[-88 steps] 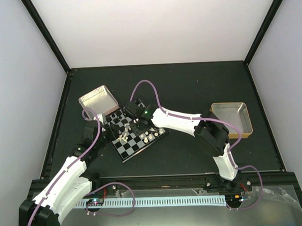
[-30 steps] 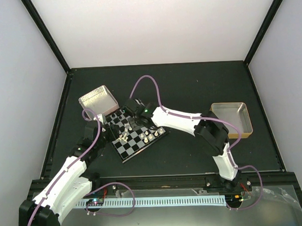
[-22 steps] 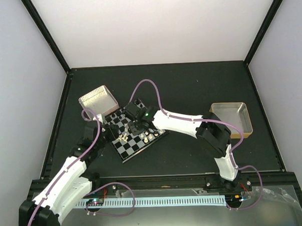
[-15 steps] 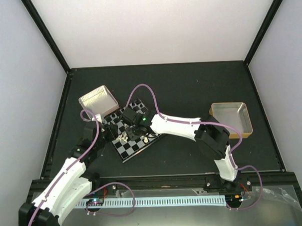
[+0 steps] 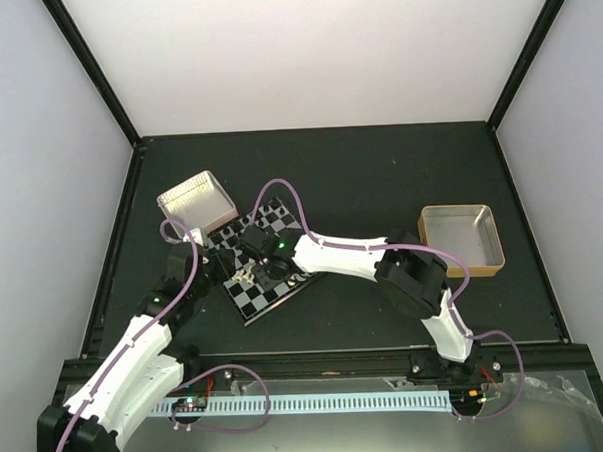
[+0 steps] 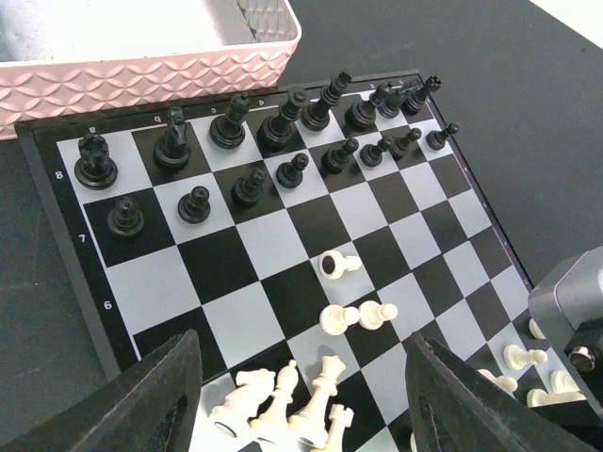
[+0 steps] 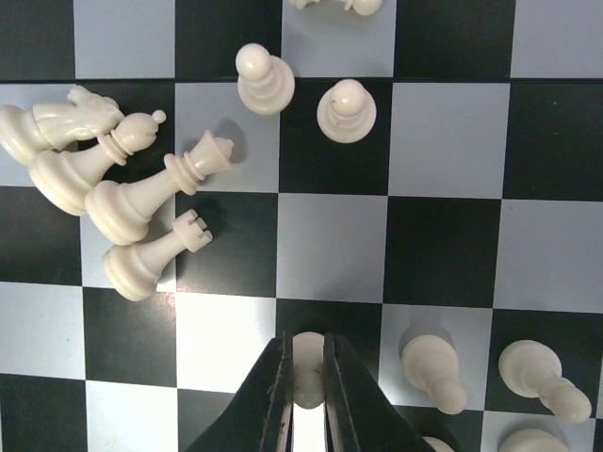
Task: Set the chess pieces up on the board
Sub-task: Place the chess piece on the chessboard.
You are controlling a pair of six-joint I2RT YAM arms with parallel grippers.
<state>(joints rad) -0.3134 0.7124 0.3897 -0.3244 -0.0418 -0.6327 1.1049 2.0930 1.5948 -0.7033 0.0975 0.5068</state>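
Right jaws clenched on a white pawn (image 7: 307, 353) over a black square of the board (image 7: 334, 235); four white pieces (image 7: 122, 202) lie toppled to its left; black pieces (image 6: 283, 127) stand in two rows at the far side; left jaws released, spread wide above the board; board rests on the desk (image 5: 379, 173).

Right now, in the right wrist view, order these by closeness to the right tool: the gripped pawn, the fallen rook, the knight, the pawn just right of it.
1. gripped pawn, between the fingers of the right tool.
2. neighbouring pawn, just right.
3. fallen rook, up-left.
4. knight, far upper left.
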